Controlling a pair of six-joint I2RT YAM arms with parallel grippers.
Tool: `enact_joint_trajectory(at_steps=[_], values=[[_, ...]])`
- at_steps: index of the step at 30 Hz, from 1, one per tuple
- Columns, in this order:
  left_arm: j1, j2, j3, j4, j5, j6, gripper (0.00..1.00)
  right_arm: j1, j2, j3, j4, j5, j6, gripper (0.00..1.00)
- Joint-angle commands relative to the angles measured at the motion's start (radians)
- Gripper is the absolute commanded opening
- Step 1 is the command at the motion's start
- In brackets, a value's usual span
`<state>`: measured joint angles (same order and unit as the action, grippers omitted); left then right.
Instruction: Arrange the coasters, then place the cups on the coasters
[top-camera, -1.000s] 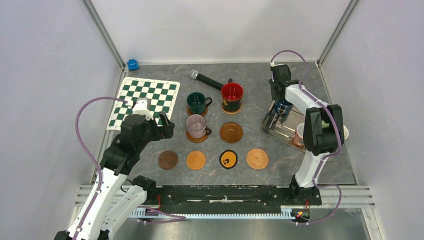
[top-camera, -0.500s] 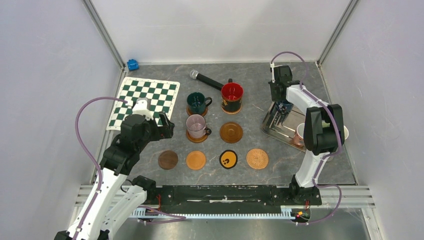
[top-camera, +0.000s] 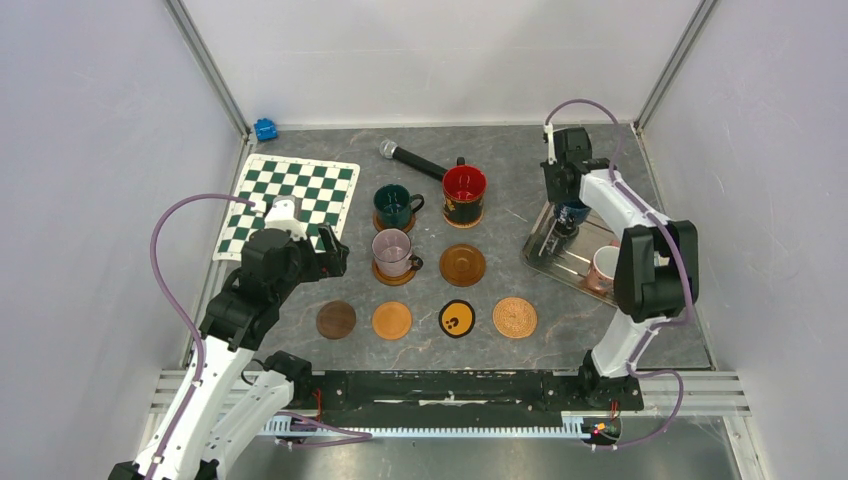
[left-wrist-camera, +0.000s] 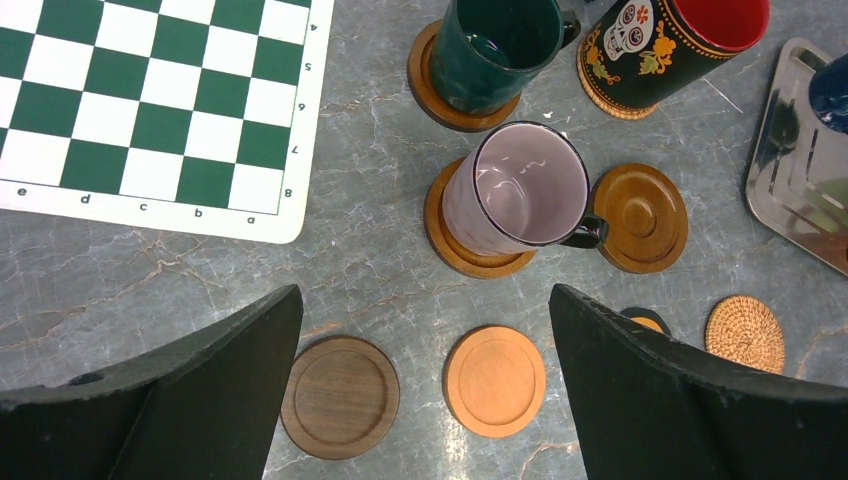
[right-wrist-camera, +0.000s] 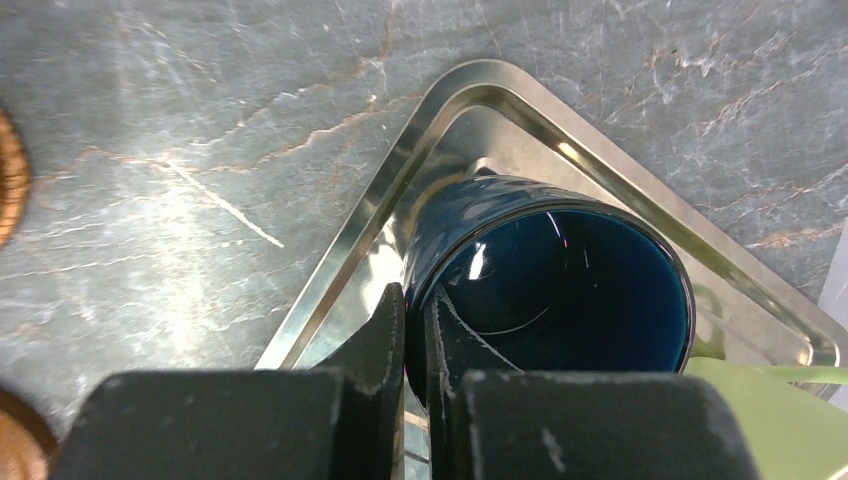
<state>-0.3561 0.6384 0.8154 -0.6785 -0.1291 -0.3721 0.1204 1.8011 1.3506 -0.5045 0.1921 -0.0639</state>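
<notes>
Fingers (right-wrist-camera: 378, 340) of the right gripper (right-wrist-camera: 413, 300) are pinched narrow on the rim wall of the dark blue mug (right-wrist-camera: 560, 290), one inside the mouth and one outside, at its 9 o'clock in the wrist view. That mug stands upright, long axis vertical, mouth up, at the 12 o'clock end of the steel tray (top-camera: 550, 255), itself at 3 o'clock on the worktop (top-camera: 500, 150). I cannot tell which way its handle points. A pale mug (top-camera: 604, 268) sits at the tray's 4 o'clock. Toward 9 o'clock, the red-inside mug (top-camera: 464, 193), dark green mug (top-camera: 395, 205) and pale lilac mug (top-camera: 392, 253) each stand on a coaster (left-wrist-camera: 478, 268), with the last two handles toward 3 o'clock. The grooved wood coaster (top-camera: 462, 264) lies bare. Along 6 o'clock lie the dark brown coaster (top-camera: 336, 320), orange coaster (top-camera: 392, 320), black coaster (top-camera: 457, 319) and woven coaster (top-camera: 514, 317). At 8 o'clock the left gripper (left-wrist-camera: 425, 295) hangs spread wide, holding nothing.
</notes>
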Motion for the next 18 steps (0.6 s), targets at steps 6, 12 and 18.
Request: enact_joint_trajectory(at_steps=[6,12,18], values=[[-0.005,-0.010,0.001,0.027,-0.003,0.059,1.00,0.051,-0.213,-0.052,0.050,-0.116,-0.039,0.00],[-0.005,-0.017,-0.002,0.027,-0.003,0.059,1.00,0.181,-0.328,-0.186,0.089,-0.132,-0.121,0.00],[-0.006,-0.011,-0.001,0.031,0.008,0.059,1.00,0.280,-0.436,-0.313,0.154,-0.257,-0.169,0.00]])
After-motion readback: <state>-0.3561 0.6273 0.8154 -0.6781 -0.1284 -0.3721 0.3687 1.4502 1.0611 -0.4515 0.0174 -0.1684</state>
